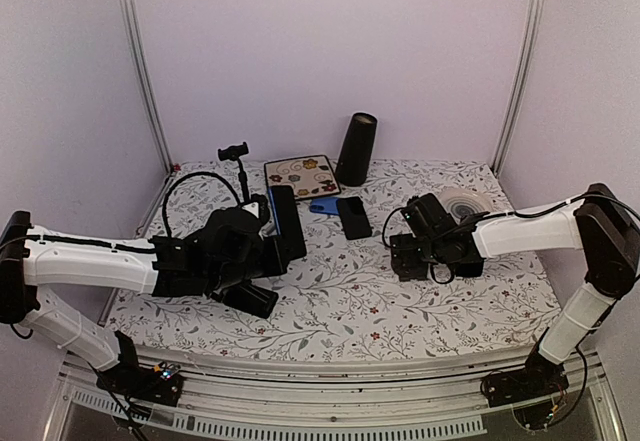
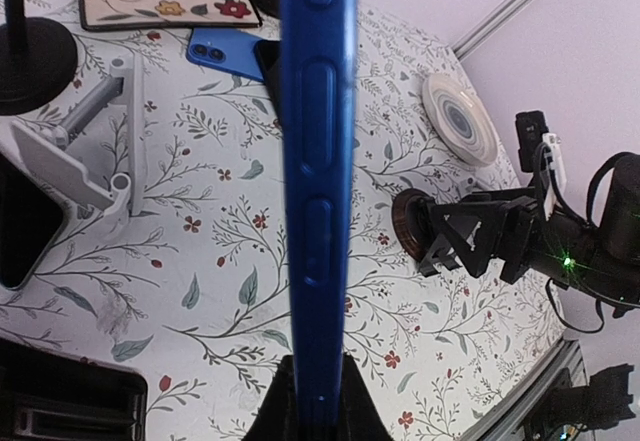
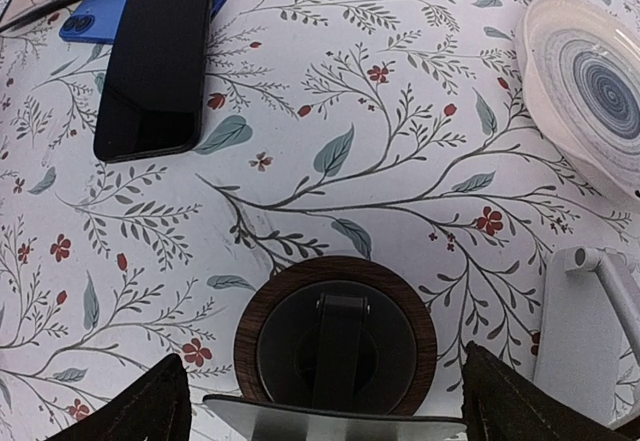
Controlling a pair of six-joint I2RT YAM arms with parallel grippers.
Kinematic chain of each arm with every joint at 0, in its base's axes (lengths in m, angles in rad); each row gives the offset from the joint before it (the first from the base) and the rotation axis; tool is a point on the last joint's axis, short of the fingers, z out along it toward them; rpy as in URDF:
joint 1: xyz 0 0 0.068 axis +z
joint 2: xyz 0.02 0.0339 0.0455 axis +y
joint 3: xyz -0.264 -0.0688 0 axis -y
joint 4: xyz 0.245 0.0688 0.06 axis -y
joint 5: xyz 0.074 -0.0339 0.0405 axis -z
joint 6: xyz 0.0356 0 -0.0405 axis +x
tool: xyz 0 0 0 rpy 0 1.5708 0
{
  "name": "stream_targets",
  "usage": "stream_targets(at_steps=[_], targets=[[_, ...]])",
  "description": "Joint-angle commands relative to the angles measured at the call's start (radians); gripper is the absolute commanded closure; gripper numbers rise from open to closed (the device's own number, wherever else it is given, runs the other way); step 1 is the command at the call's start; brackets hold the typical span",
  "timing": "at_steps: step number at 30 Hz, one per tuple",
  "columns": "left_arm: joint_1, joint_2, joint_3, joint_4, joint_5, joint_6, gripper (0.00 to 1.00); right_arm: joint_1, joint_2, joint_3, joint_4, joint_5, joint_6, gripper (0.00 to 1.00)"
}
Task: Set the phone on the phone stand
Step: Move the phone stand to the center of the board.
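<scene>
A counter [image 1: 340, 301] printed with leaves and small flowers stood inside pale walls [image 1: 330, 51]. On its left side, the left tool [image 2: 315, 416] was clamped shut on one end of a blue phone [image 2: 318, 161], which it held up off the counter. Gripping one end probably left the rest of the body free to settle onto a rest. The phone's long axis ran straight out from the tool toward the far wall, with its buttoned side edge facing the wrist camera. The right tool [image 3: 330, 406] hung over the stand [image 3: 335, 336], which had a round wood-rimmed base. Its jaws were spread wide on either side and gripped nothing, perhaps placed there to steady it. Phone and stand were well apart.
</scene>
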Motion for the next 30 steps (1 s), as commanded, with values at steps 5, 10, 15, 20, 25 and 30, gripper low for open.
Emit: stream_targets(at_steps=[5,10,15,20,25,30], targets=[[-0.015,-0.003,0.038,0.072,-0.002,0.034,1.00,-0.005,-0.053,0.029,-0.047,-0.003,0.011,0.01],[-0.017,-0.002,0.039,0.080,0.002,0.044,1.00,-0.006,-0.068,0.033,-0.064,-0.003,0.015,0.01],[-0.019,-0.004,0.040,0.085,0.004,0.057,1.00,-0.005,-0.082,0.040,-0.080,-0.001,0.020,0.01],[-0.026,-0.005,0.038,0.099,0.008,0.069,1.00,-0.006,-0.097,0.043,-0.093,-0.005,0.021,0.01],[-0.031,-0.005,0.039,0.129,0.026,0.099,1.00,-0.006,-0.128,0.049,-0.113,-0.009,0.024,0.01],[-0.039,-0.004,0.040,0.185,0.074,0.163,1.00,-0.006,-0.185,0.065,-0.140,-0.032,0.019,0.01]])
